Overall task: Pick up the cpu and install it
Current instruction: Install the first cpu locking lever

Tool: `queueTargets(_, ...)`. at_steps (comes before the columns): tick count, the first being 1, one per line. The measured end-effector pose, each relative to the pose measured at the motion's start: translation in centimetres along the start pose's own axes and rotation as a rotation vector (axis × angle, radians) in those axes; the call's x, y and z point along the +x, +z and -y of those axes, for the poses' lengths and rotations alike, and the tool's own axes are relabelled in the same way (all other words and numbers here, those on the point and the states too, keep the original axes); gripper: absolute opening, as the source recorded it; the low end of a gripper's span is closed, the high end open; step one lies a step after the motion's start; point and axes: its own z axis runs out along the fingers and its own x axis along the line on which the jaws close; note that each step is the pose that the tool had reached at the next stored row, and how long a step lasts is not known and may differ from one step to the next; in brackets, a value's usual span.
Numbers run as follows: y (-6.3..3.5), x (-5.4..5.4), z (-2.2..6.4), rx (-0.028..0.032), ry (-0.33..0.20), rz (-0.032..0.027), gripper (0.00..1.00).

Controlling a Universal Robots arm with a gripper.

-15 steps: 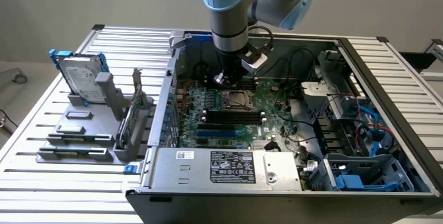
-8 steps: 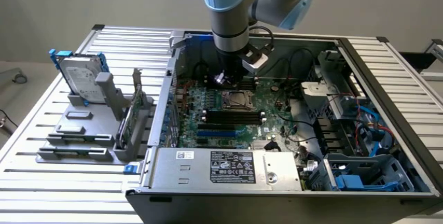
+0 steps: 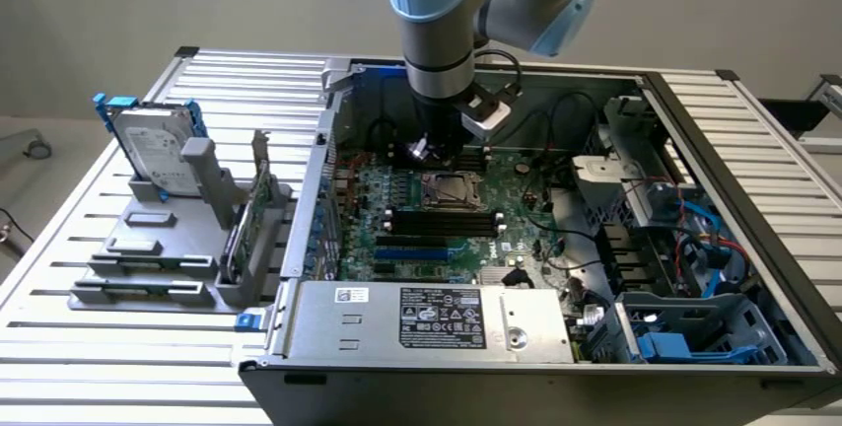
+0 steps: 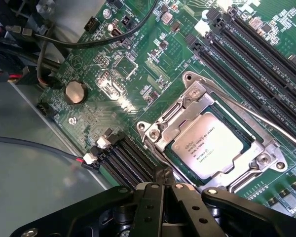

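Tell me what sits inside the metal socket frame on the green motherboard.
The cpu lies inside the socket frame, its silvery top and printed lettering showing. The frame borders it on all sides, and whatever lies beneath the chip is covered.

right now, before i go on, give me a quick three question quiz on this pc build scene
1. True or false: the cpu sits in the socket on the motherboard.
2. The jaws are: A open wide; B shut on the cpu; C shut, empty.
3. Fill in: the hard drive stands on the exterior view's ____ of the case.
Key: 1 true; 2 C; 3 left.
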Motion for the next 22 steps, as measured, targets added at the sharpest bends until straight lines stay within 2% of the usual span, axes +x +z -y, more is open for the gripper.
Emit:
queueTargets(6,-0.46,0.02,-0.05,0.0003,0.0,-0.0003,0.11)
queueTargets(22,-0.56,-0.27,0.14,0.0,0.001,0.0001,0.11)
